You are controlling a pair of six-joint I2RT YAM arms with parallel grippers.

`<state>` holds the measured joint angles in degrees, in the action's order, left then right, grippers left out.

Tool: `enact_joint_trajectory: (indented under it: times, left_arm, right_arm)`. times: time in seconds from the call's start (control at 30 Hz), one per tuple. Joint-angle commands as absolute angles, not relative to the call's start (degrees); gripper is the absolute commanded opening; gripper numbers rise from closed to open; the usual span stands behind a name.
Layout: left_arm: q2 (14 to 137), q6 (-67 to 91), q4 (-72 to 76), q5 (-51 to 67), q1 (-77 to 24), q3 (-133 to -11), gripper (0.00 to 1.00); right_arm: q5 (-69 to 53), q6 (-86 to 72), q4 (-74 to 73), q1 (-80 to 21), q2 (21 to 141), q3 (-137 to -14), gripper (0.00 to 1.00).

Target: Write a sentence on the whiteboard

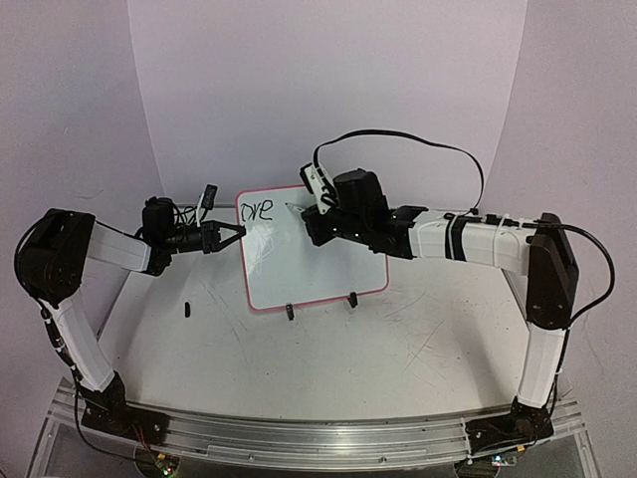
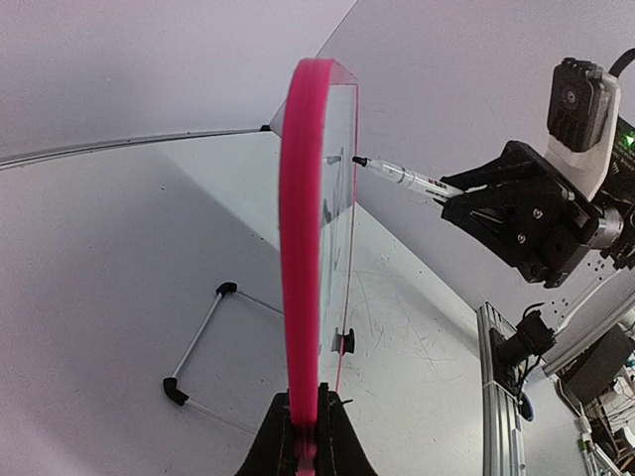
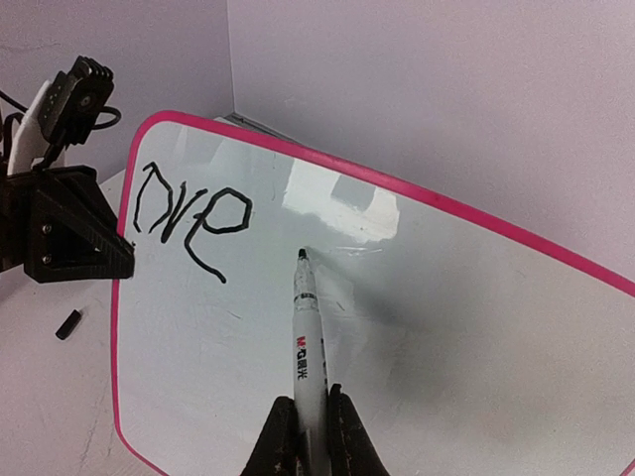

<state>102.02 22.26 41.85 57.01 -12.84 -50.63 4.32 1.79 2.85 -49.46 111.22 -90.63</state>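
The whiteboard [image 1: 318, 264] with its pink frame stands tilted up on the table. My left gripper [image 1: 237, 232] is shut on the board's left edge; in the left wrist view the pink frame [image 2: 298, 248] runs up from between the left gripper [image 2: 308, 421] jaws. My right gripper [image 3: 313, 421] is shut on a white marker [image 3: 306, 327]. The marker's black tip sits at the board's surface [image 3: 446, 327], just right of the black letters "dre" [image 3: 189, 213]. Those letters [image 1: 258, 209] are the only part of the sentence showing, at the board's top left.
A small black marker cap [image 1: 186, 308] lies on the table left of the board. Two black clip feet [image 1: 290, 312] sit on the board's near edge. A thin wire stand [image 2: 198, 337] with black ends lies behind the board. Aluminium rail [image 1: 318, 438] along the near edge.
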Motion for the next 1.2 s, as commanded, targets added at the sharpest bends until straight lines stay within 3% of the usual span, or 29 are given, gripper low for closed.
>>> enact_joint_trajectory:
  times: [0.0, 1.17]
  left_arm:
    - [100.9, 18.37, 41.27, 56.16, -13.33, -52.91, 0.0]
    - [101.34, 18.28, 40.84, 56.42, -13.35, -53.84, 0.0]
  right_arm:
    - [5.13, 0.44, 4.48, -48.57, 109.84, -90.78, 0.0]
    - [-1.22, -1.89, 2.26, -49.15, 114.74, -94.16, 0.0]
